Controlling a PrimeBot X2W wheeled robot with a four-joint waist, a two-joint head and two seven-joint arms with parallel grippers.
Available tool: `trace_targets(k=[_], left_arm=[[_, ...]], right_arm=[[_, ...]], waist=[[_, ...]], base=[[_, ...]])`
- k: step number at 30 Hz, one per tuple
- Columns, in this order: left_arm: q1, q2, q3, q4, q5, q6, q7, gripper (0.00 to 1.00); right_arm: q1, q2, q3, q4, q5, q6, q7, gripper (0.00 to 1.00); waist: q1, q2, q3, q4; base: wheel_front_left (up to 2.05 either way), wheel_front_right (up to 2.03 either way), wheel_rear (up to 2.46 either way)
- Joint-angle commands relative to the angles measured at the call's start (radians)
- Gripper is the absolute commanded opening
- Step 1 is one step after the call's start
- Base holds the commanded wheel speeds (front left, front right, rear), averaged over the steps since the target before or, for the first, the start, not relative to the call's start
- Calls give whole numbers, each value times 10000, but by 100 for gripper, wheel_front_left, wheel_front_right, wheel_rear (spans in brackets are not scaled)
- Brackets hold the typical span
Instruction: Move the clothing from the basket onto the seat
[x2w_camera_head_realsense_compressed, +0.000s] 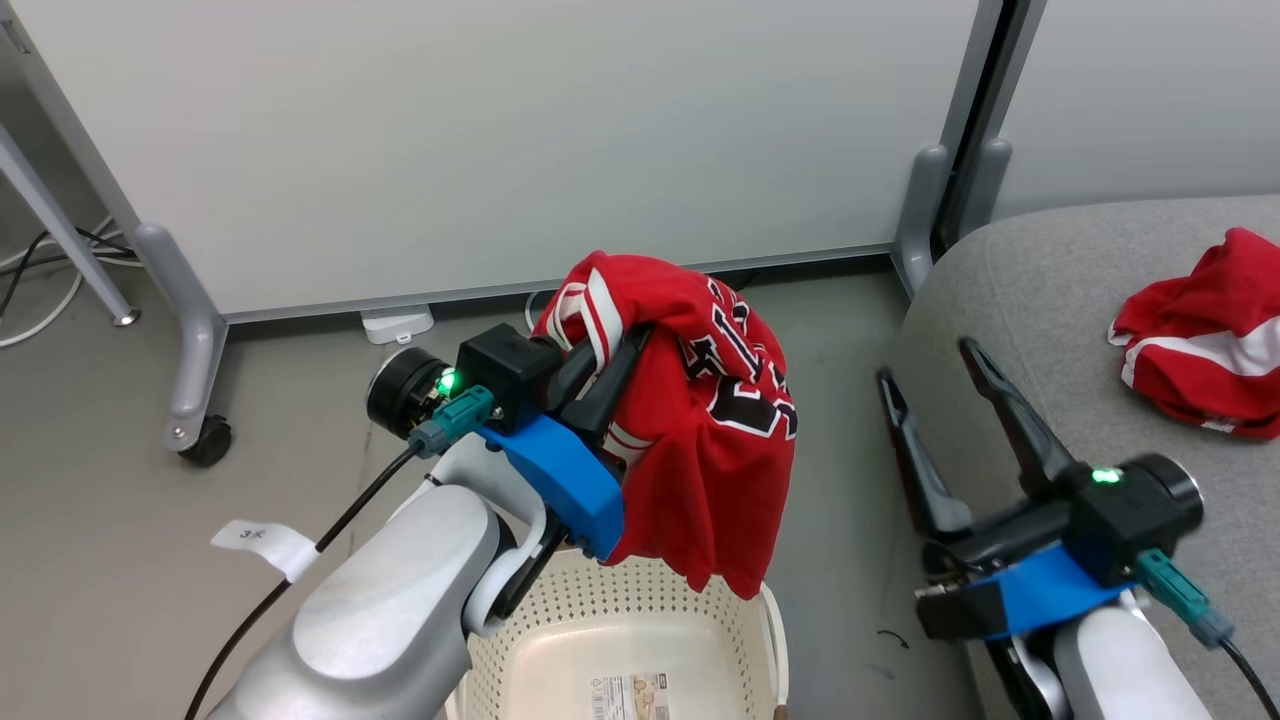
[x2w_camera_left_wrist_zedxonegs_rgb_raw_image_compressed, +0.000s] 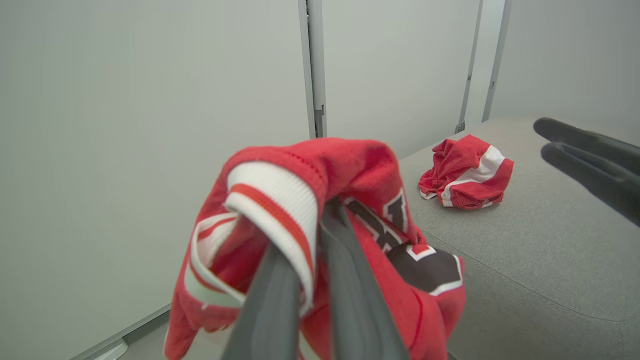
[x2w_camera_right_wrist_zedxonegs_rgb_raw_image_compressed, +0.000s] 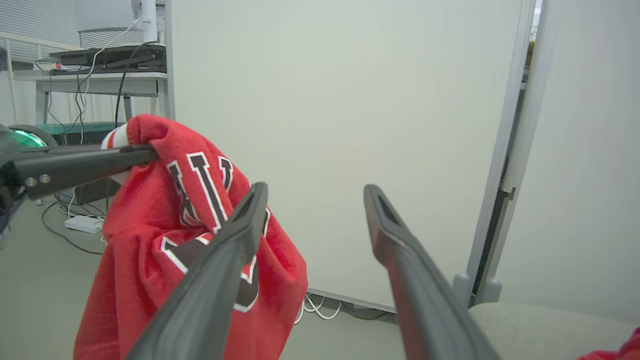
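Note:
My left gripper (x2w_camera_head_realsense_compressed: 620, 345) is shut on a red jersey (x2w_camera_head_realsense_compressed: 710, 440) with black lettering and white-striped trim, held up over the cream perforated basket (x2w_camera_head_realsense_compressed: 600, 590). The cloth drapes down to the basket's far rim. In the left wrist view the fingers (x2w_camera_left_wrist_zedxonegs_rgb_raw_image_compressed: 345, 260) pinch the striped collar of the jersey (x2w_camera_left_wrist_zedxonegs_rgb_raw_image_compressed: 350, 165). A second crumpled red garment (x2w_camera_head_realsense_compressed: 1210, 340) lies on the grey seat (x2w_camera_head_realsense_compressed: 1020, 290) at the right. My right gripper (x2w_camera_head_realsense_compressed: 928, 365) stands open and holds nothing, beside the seat's left edge; its wrist view (x2w_camera_right_wrist_zedxonegs_rgb_raw_image_compressed: 315, 192) looks past the hanging jersey (x2w_camera_right_wrist_zedxonegs_rgb_raw_image_compressed: 150, 250).
White partition panels stand behind, with a caster foot (x2w_camera_head_realsense_compressed: 205, 440) on the grey floor and a post (x2w_camera_head_realsense_compressed: 925, 200) by the seat. A paper label (x2w_camera_head_realsense_compressed: 630, 695) lies on the basket floor. A desk with cables (x2w_camera_right_wrist_zedxonegs_rgb_raw_image_compressed: 100, 65) is beyond the left arm.

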Motion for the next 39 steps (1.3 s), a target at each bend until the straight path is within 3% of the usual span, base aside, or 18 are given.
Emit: trace_targets(k=[1,9,15,31,32,33,34,39], left_arm=[[76,33,-5,-76,10,50,9,0],[-85,-80,-186,-115,72,5,11,0],[-234,-203,-316,-24,124,-72,-57,0],[-586,-609,-707,185,257,-237,-208,0],[-593,-621,-724,200,251,-245,-215,0],[-608,-630,-740,212,248,-257,-220,0],[-621,-634,-750,228,241,-268,-237,0],[-668,-646,-788,285,214,-269,-286,0]], right_arm=[[-374,-154,304,18,91,5,-34,100],[-1868,-498,1903,591,220,5,-34,100],[-2703,-670,2754,1677,286,5,-34,100],[-3807,-319,3981,4566,796,5,-34,100],[-3840,-266,4012,4662,846,5,-34,86],[-3889,-224,4025,4725,890,5,-34,8],[-3921,-190,4035,4769,922,5,-34,0],[-3943,-130,4069,4837,1031,5,-34,0]], waist=[[-1,-1,28,22],[-1,-1,134,203],[-1,-1,191,386],[-1,-1,377,754],[-1,-1,378,760],[-1,-1,383,766],[-1,-1,384,767],[-1,-1,411,756]], base=[[0,0,0],[0,0,0],[0,0,0],[0,0,0],[0,0,0],[0,0,0],[0,0,0],[0,0,0]])
